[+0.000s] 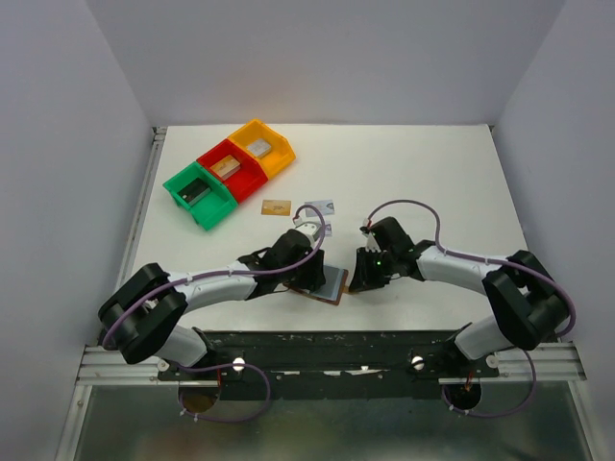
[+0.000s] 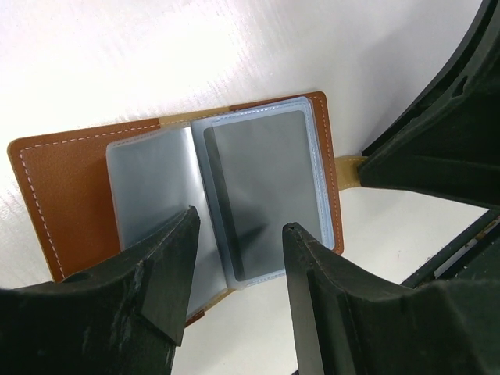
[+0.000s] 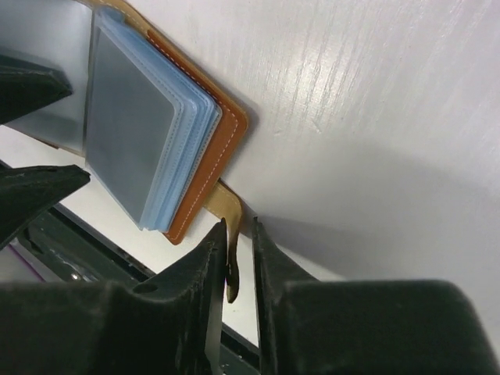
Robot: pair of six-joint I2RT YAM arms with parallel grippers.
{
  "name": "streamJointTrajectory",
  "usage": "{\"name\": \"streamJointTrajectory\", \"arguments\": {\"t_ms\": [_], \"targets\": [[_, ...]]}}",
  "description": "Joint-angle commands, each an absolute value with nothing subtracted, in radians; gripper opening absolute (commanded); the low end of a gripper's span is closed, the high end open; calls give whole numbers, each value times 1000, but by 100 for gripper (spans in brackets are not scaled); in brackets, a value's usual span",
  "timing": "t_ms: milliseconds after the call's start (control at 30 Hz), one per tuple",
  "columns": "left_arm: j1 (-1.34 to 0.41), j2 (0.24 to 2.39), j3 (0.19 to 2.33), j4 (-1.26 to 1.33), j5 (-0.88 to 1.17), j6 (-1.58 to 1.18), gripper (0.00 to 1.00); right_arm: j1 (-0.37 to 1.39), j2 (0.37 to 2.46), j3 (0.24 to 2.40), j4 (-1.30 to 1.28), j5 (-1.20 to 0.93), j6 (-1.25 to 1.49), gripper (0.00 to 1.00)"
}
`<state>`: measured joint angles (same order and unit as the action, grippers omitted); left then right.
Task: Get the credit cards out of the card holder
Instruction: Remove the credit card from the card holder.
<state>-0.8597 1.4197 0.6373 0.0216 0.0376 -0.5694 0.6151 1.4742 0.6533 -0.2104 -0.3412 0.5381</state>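
Note:
The brown card holder [image 1: 333,286] lies open near the table's front edge, between my grippers. In the left wrist view its light-blue sleeves face up on the leather [image 2: 70,187], and a dark card [image 2: 262,195] sits in the right sleeve. My left gripper [image 2: 241,226] is open and empty just above the sleeves; it also shows from above [image 1: 315,272]. My right gripper [image 3: 240,226] is closing on the holder's snap tab [image 3: 229,205] at the holder's right edge [image 3: 219,148]; from above it is beside the holder [image 1: 360,279]. A gold-tan card [image 1: 277,206] and a silvery card [image 1: 322,206] lie on the table behind the holder.
Green [image 1: 199,195], red [image 1: 231,170] and yellow [image 1: 261,147] bins stand in a diagonal row at the back left, each with a block inside. White walls enclose the table on three sides. The black mounting rail [image 1: 327,346] runs along the near edge.

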Motion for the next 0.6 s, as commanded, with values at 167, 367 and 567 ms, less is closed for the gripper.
{"name": "streamJointTrajectory", "arguments": {"t_ms": [167, 367, 567], "targets": [[-865, 1419, 667, 26, 72, -545, 64, 618, 1450, 681, -244, -362, 514, 0], [-865, 1456, 724, 2, 97, -511, 64, 618, 1385, 695, -270, -371, 489, 1], [-867, 1494, 756, -28, 120, -502, 64, 618, 1335, 677, -242, -408, 494, 0]]}}
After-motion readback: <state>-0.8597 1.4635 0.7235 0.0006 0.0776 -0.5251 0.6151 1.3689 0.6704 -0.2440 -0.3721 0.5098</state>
